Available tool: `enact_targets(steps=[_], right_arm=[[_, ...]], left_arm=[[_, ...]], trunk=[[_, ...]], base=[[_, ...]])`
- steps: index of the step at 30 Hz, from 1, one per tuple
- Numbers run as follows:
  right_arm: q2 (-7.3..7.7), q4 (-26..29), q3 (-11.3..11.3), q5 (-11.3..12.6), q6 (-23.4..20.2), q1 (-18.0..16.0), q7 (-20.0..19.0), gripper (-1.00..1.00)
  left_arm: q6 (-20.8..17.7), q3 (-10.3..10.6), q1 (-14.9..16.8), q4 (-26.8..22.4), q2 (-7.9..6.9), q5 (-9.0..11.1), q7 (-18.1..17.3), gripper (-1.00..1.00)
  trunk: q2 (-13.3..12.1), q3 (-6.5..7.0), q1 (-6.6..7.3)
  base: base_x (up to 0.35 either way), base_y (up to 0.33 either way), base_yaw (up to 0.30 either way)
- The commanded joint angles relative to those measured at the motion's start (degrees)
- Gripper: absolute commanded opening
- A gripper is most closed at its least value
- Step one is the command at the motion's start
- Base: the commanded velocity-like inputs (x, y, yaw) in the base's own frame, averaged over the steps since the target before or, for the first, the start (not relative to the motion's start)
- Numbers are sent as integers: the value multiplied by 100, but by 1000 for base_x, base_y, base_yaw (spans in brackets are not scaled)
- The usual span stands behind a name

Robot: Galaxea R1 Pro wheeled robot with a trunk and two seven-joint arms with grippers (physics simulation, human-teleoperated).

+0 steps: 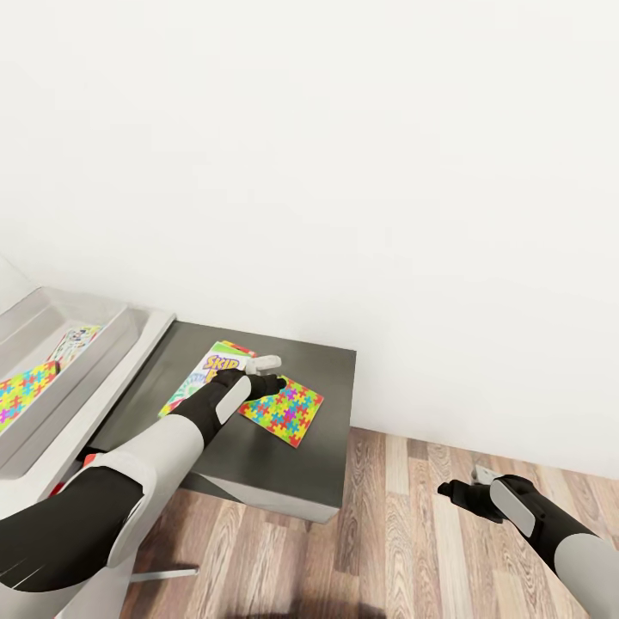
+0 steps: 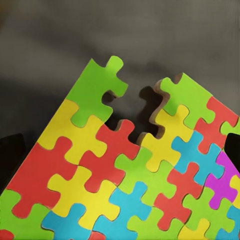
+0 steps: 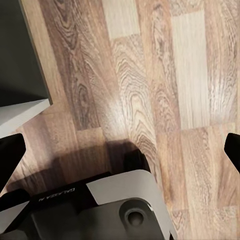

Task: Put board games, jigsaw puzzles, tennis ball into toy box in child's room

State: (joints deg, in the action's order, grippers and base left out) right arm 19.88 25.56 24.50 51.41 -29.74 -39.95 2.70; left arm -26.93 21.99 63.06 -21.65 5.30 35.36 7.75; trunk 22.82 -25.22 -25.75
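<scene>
Now the left gripper point(image 1: 268, 384) hovers spread over the multicoloured square jigsaw puzzle point(image 1: 282, 410) on the dark grey side unit point(image 1: 258, 460); the right gripper point(image 1: 456, 492) gapes above wood floor point(image 1: 404, 533).

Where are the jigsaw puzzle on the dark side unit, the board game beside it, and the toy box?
jigsaw puzzle point(image 1: 288, 408), head view, sheet's middle.
board game point(image 1: 209, 368), head view, cover lettering.
toy box point(image 1: 129, 331), head view, right rim.
</scene>
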Motion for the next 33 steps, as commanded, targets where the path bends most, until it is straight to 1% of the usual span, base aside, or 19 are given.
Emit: enact_targets(steps=[1,17,25,33], right_arm=[[7,11,38,44,-11,-4,28,100],[7,11,38,44,-10,-4,28,100],[7,11,38,44,-6,-4,28,100],[7,11,38,44,-6,-4,28,100]], left_arm=[[-16,42,4,-11,-7,63,47,100],[-20,42,4,-31,-24,62,42,100],[-15,42,4,-32,-29,66,38,100],[-22,42,4,-32,-29,59,34,100]], trunk=[[10,-9,-3],[10,-38,-3],[10,-56,-3],[10,-71,-3]], base=[[0,0,0],[0,0,0],[0,-124,0],[0,-25,0]])
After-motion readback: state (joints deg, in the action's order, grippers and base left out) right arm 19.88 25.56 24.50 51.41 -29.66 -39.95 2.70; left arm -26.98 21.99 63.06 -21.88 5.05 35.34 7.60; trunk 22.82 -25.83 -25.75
